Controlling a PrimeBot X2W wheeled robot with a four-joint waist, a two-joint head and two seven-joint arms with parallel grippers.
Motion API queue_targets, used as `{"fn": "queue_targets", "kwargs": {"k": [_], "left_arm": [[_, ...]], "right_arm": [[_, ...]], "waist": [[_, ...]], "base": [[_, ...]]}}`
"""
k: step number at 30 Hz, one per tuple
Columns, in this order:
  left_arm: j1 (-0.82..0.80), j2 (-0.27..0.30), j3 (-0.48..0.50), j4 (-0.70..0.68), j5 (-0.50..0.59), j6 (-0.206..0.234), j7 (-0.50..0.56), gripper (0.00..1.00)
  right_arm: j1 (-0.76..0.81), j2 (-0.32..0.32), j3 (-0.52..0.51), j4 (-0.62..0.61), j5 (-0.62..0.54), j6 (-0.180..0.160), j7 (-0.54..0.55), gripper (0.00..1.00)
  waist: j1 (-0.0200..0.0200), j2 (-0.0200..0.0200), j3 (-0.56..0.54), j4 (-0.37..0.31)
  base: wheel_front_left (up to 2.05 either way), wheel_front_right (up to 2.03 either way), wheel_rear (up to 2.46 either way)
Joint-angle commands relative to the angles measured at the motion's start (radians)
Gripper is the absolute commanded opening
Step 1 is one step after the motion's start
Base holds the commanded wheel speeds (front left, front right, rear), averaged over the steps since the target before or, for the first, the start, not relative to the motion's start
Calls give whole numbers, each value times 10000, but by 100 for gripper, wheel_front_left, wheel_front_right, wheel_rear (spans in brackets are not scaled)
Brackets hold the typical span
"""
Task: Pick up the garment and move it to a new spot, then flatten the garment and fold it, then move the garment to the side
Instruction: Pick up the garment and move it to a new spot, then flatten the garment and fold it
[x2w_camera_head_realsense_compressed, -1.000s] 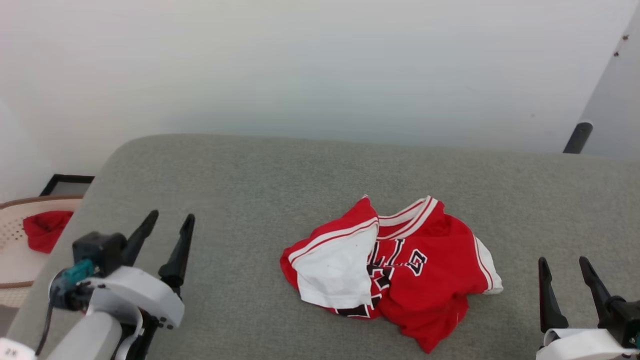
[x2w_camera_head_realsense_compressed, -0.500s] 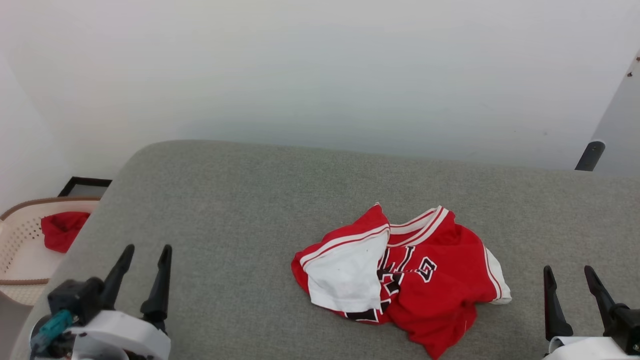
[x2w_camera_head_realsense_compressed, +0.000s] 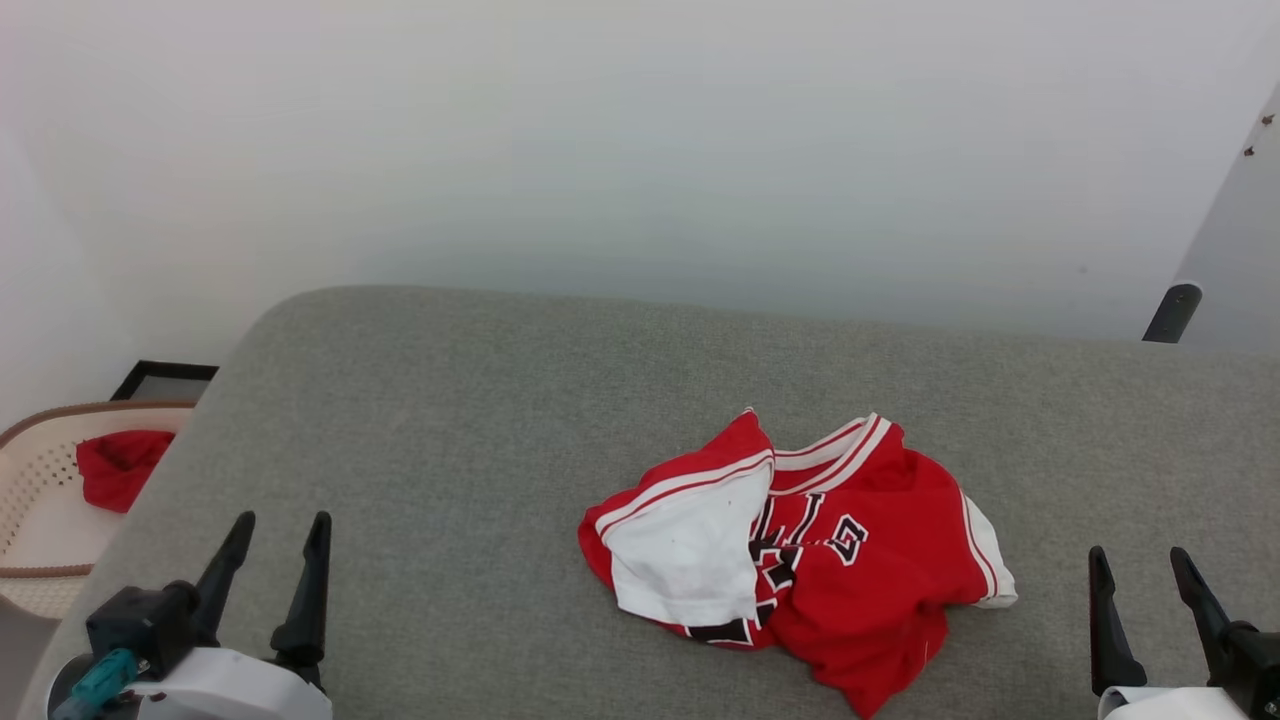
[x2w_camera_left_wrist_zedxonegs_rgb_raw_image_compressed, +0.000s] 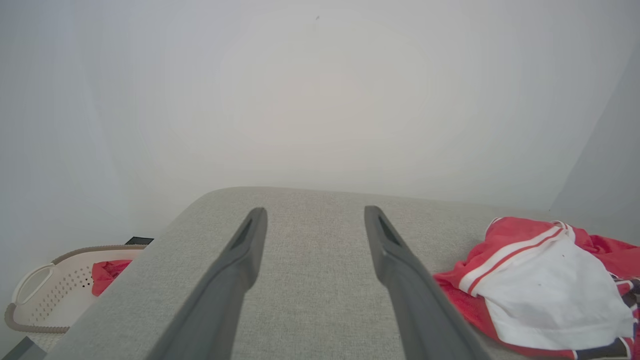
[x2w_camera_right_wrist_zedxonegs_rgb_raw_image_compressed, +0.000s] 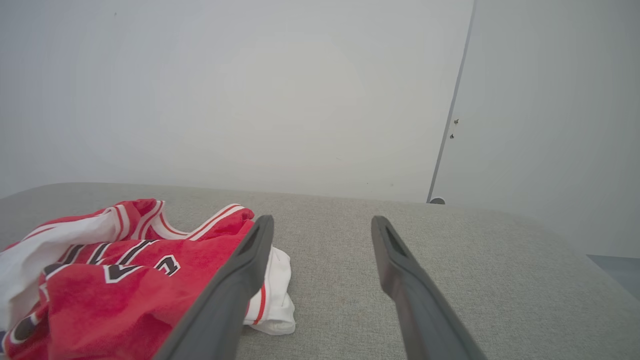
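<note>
Cream basket (x2w_camera_head_realsense_compressed: 30, 485) holds a bunched red cloth (x2w_camera_head_realsense_compressed: 115, 465); left claw (x2w_camera_head_realsense_compressed: 283, 517) and right claw (x2w_camera_head_realsense_compressed: 1138, 552) spread apart, empty; garment (x2w_camera_head_realsense_compressed: 860, 560) crumpled between.

The red basketball jersey (x2w_camera_head_realsense_compressed: 880, 570) lies crumpled in a loose heap on the grey fabric surface (x2w_camera_head_realsense_compressed: 450, 420), right of centre and toward the near edge. A white panel is folded over its left part. Red-and-white striped trim runs along its far side, and black, white-outlined lettering shows between the folds, partly hidden.

The garment (x2w_camera_head_realsense_compressed: 880, 580) folds over itself, hiding part of its lettering (x2w_camera_head_realsense_compressed: 848, 537); the basket (x2w_camera_head_realsense_compressed: 30, 480) is cropped leftward.
</note>
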Motion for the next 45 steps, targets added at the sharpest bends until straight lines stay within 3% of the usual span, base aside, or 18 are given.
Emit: {"fn": "queue_targets", "kwargs": {"k": [1, 18, 32, 45], "left_arm": [[101, -16, 31, -16, 115, -28, -11, 100], [-59, -144, 142, 112, 208, -77, -10, 100], [-155, -436, -208, -253, 430, -79, -10, 100], [-795, -699, -427, -345, 269, -80, -10, 100]], "right_arm": [[73, 25, -20, -16, -63, 1, -49, 100], [-300, -266, 496, 504, 222, 1, 108, 100], [-1563, -1349, 817, 1585, 1317, -1, 3419, 100], [-2478, -1237, 558, 2548, 1687, -1, 5273, 100]], "waist": [[0, 0, 4, -8], [0, 0, 117, 197], [0, 0, 647, 970], [0, 0, 1903, 1266]], "base": [[0, 0, 0], [0, 0, 0], [0, 0, 0], [0, 0, 0]]}}
